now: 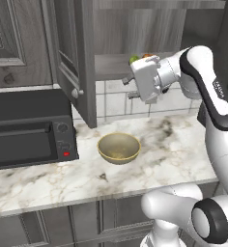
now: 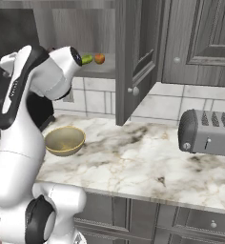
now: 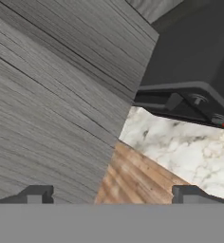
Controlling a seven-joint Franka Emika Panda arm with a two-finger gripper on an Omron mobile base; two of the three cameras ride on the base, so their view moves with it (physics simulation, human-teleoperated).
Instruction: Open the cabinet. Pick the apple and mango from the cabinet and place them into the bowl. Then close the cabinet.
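With the cabinet (image 1: 77, 58) door swung wide over the bench (image 1: 174, 144), the bowl (image 1: 119, 147) sits nearest us, out on the marble just off the microwave's (image 1: 31, 132) front corner and empty. Up above it the hand (image 1: 130, 87) hangs spread, nothing in it, just outside the front edge of the cabinet shelf (image 2: 102, 71). Beyond it, near that shelf's front edge, lie the green mango (image 2: 87, 59) and the orange-red apple (image 2: 99, 58), side by side and barely apart. The mango's long axis runs roughly along the shelf edge. By my read, the fruit lies behind the wrist's line, so the hand must turn inward.
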